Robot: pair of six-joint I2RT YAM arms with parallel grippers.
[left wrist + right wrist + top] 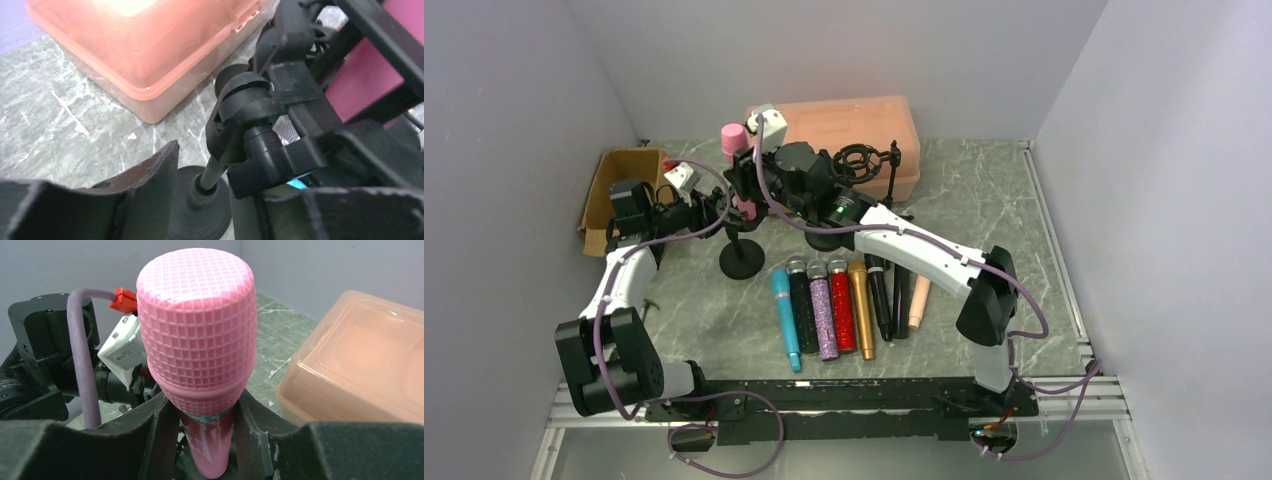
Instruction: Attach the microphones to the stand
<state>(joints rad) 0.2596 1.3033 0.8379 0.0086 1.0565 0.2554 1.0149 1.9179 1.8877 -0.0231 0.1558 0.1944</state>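
Nearest, the arm bases (614, 370) flank the rail. Left gripper (714, 210) stands partly open, straddling the stand (742, 258) at its clip joint. Right gripper (205, 405) clamps the pink microphone (736, 150) upright above that stand. Other microphones (849, 305) lie in a row to the right.

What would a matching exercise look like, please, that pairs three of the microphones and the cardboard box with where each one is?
Things:
1. pink microphone
2. teal microphone
3. peach microphone
4. cardboard box

Places:
A. right end of the lying row
B. far left corner
C. upright between the right gripper's fingers
D. left end of the lying row

Pairs: 1-C, 2-D, 3-A, 4-B
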